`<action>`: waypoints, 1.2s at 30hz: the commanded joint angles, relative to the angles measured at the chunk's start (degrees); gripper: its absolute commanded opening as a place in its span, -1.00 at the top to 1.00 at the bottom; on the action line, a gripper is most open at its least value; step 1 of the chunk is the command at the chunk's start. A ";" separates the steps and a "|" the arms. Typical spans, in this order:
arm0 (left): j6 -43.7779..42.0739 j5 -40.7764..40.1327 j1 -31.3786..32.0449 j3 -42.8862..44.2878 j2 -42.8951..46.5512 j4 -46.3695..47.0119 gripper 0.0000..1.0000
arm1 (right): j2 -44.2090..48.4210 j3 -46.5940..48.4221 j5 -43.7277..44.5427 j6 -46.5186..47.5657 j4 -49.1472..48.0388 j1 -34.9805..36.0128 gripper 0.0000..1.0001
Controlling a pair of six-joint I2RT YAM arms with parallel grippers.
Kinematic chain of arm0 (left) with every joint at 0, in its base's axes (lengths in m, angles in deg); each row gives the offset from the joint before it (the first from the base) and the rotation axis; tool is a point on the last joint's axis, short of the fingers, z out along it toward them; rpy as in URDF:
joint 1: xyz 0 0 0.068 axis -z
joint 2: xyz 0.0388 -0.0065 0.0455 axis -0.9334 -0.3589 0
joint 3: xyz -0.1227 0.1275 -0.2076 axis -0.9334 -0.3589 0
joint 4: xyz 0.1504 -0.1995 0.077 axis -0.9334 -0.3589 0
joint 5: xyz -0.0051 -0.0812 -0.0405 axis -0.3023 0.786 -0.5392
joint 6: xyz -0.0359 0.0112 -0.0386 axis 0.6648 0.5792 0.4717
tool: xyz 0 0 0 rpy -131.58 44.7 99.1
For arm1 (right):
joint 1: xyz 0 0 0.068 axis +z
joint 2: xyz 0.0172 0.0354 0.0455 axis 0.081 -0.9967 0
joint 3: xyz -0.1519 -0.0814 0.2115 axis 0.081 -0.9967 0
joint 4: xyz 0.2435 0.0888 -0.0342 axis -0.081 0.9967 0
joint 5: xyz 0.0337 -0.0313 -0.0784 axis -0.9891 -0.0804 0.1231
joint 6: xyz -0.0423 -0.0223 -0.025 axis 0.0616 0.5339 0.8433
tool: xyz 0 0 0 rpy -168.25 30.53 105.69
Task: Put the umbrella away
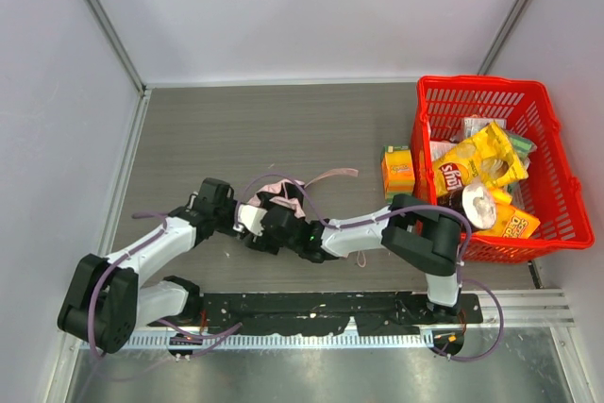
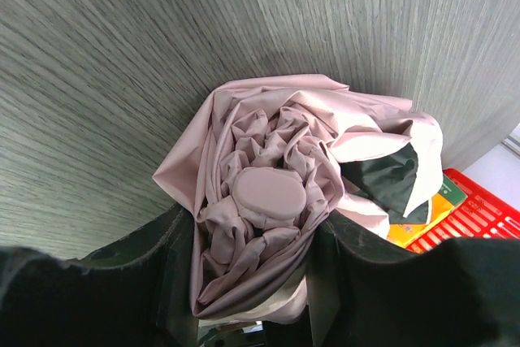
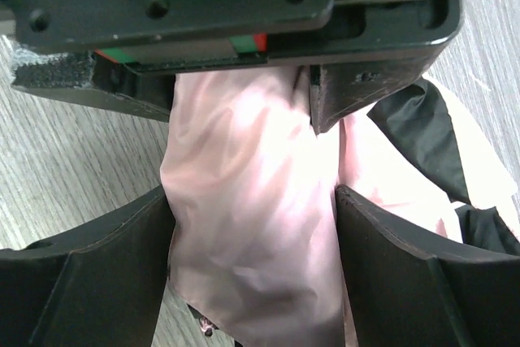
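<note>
left end effector [image 2: 252, 282] clenched on the umbrella [image 2: 268, 193], rounded cap facing its camera, fabric bunched between both fingers. right end effector [image 3: 253, 258] grasping the same umbrella, pink fabric pinched across its span. umbrella sits mid worktop [image 1: 245, 129], just ahead of both arms, strap [image 1: 330, 175] trailing right. red basket [image 1: 557, 153] holding snack packs well apart at right, orange box [image 1: 397, 172] just beside it.
</note>
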 commanded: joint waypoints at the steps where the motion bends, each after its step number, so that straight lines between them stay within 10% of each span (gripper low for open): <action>1: -2.04 -1.51 -0.84 -0.57 -1.99 -6.76 1.00 | -2.49 -0.81 3.69 2.04 -0.35 -0.46 -0.51; 10: -2.13 -2.39 -0.93 -0.48 -0.23 -7.73 1.00 | -5.66 2.09 -2.52 -1.12 9.75 -3.88 0.98; 17: -2.21 -4.48 -0.93 -2.24 0.99 0.34 0.99 | -7.06 3.40 -19.41 -4.55 16.26 -7.58 0.99; 25: -10.03 -15.30 -1.19 -8.13 19.88 9.24 -0.99 | -8.47 3.41 -35.76 -9.55 18.21 -13.72 0.99; 36: -17.16 -10.93 -1.46 -9.09 28.25 3.43 -0.99 | -19.09 13.95 -63.54 -22.65 22.50 -23.48 0.99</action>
